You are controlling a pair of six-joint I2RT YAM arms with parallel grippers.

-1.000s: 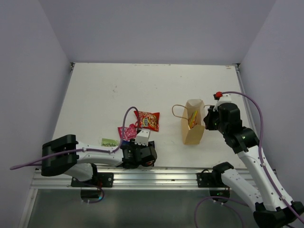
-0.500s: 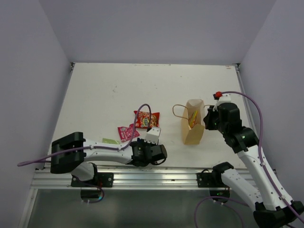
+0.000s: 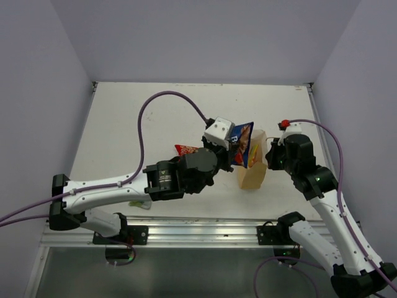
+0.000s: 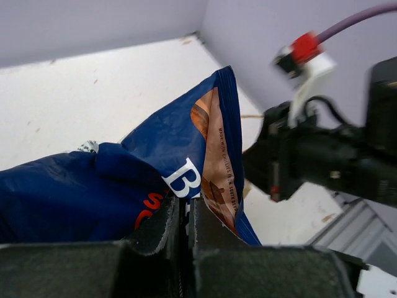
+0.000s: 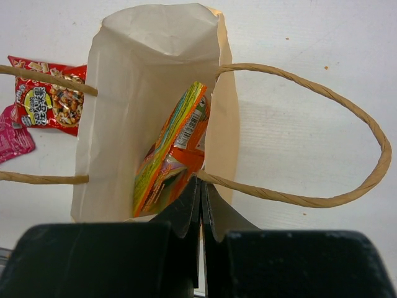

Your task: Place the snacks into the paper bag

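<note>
The left fingers [image 4: 155, 233] clamp the blue crisp bag [image 3: 242, 141] aloft, just beside the mouth of the paper bag [image 3: 253, 175] — which stands open on the worktop [image 3: 136, 124], an orange packet [image 5: 170, 161] inside. The right fingers [image 5: 186, 211] pinch its rim.

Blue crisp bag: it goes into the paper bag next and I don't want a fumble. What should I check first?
1. Left gripper shut on the blue crisp bag: ok.
2. Right gripper pinching the paper bag rim: ok.
3. Bag mouth open: ok.
4. Room beside the orange packet inside: ok.
5. Crisp bag lined up over the mouth: cannot tell; it hangs by the left edge.
</note>
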